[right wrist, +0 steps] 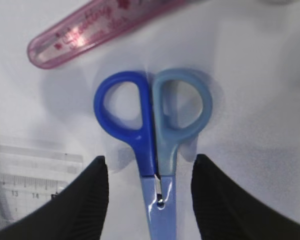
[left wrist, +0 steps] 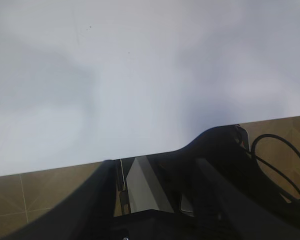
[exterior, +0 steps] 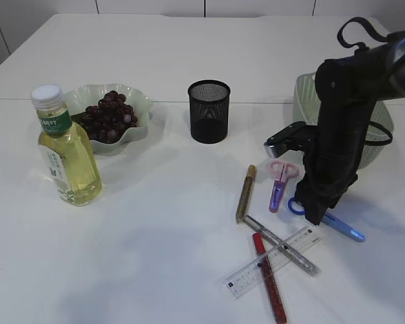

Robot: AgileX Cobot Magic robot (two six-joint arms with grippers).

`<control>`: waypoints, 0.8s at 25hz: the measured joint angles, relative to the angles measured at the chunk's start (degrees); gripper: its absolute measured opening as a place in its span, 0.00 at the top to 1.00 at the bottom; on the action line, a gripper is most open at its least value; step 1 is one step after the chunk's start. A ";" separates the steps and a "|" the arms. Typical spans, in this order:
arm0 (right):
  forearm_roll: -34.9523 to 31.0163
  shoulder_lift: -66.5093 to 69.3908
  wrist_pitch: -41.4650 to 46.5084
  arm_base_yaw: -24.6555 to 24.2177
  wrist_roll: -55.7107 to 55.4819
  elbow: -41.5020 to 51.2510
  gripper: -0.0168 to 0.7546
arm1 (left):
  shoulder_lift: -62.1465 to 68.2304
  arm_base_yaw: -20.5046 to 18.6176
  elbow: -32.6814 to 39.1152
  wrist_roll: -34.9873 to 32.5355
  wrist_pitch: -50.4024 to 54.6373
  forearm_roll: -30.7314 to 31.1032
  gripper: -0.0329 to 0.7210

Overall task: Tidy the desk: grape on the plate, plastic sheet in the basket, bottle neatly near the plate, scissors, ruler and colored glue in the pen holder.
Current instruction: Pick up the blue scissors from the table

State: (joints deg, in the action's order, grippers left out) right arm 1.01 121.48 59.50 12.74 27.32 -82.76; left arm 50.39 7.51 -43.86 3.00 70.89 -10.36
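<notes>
Purple grapes lie on the plate already; scissors, ruler and glue remain on the table, right hand open astride blue scissors.

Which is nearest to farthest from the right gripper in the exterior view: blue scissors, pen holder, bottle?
From the right gripper:
1. blue scissors, directly under it, between the open fingers.
2. pen holder, back centre of the table.
3. bottle, far left, beside the plate.
</notes>
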 joint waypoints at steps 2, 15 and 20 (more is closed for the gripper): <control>0.00 0.15 0.00 0.00 -0.10 0.00 0.43 | 0.00 0.00 0.00 0.00 0.00 0.00 0.48; -0.33 0.15 -0.11 0.00 -0.22 0.00 0.43 | 0.00 0.00 0.00 0.00 0.00 0.09 0.48; -0.44 0.15 0.26 0.00 -0.66 0.00 0.43 | 0.00 0.00 0.00 0.00 0.00 0.09 0.48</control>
State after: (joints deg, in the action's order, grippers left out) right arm 0.57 121.63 59.76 12.74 26.66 -82.76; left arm 50.39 7.51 -43.86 3.00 70.89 -10.27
